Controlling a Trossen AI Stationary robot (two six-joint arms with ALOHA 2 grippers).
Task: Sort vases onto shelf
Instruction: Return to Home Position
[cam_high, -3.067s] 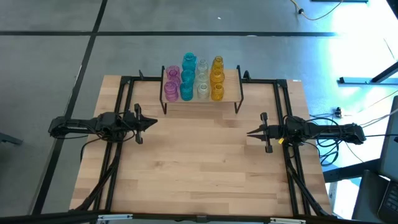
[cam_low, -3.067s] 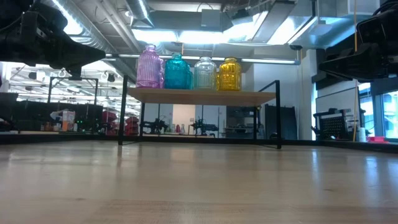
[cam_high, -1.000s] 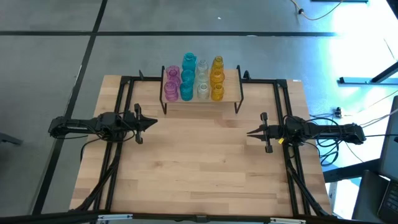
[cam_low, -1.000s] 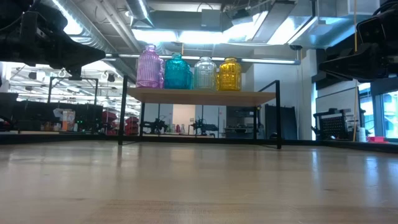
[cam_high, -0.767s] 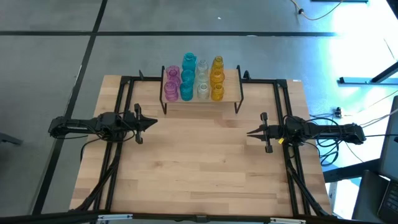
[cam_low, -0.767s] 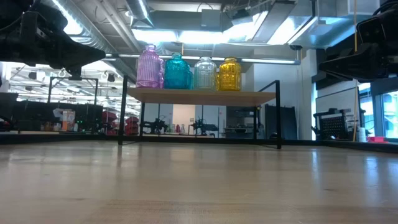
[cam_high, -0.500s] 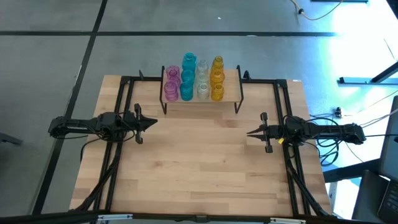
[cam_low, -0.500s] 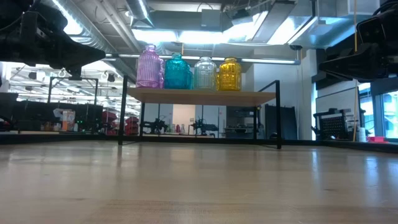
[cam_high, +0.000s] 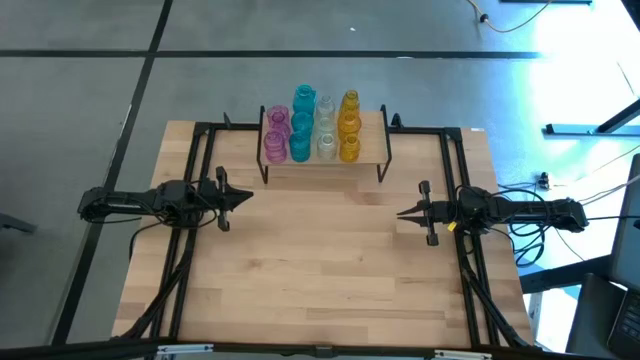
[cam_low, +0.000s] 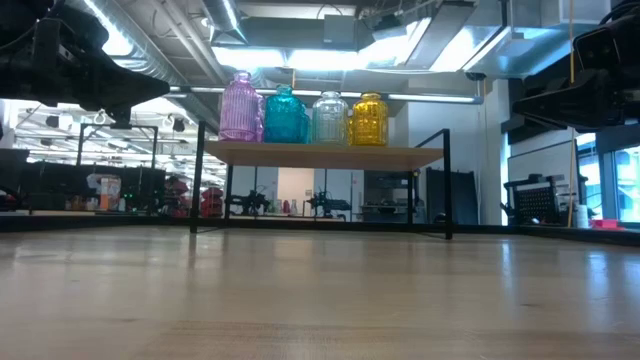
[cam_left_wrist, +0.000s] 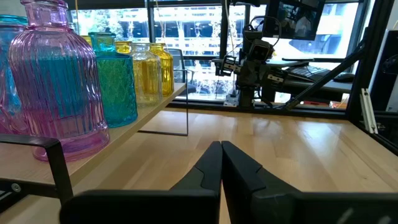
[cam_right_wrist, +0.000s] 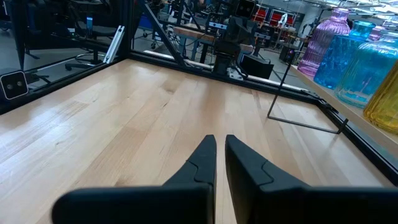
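- Left gripper (cam_high: 243, 196): it hangs above the left half of the table (cam_high: 320, 290), close to the shelf (cam_high: 375, 150). In its wrist view the two fingers (cam_left_wrist: 208, 168) are pressed together and hold nothing.
- Compared with the pictures from some seconds ago, this arm shows no movement at all. Its pose is the same.
- Pink vases (cam_high: 275, 135): they stand at the left end of the shelf, in a row going from front to back.
- Blue vases (cam_high: 302, 125): they are just beside the pink ones, in the next row.
- Clear vases (cam_high: 326, 130): third row. How many stand here I cannot count well, because the glass is pale from above.
- Yellow vases (cam_high: 348, 125): they stand at the right end of the shelf.
- All vases that I can see are on the shelf, upright and grouped by colour. I find none on the table.
- Right gripper (cam_high: 403, 213): it waits above the right half of the table, pointing inward. Its fingers (cam_right_wrist: 205, 158) are closed except for a thin gap, and they are empty.
- This arm also is in the same place as before.
- Nothing changed lately, so I judge that the sorting is finished and both arms are resting.
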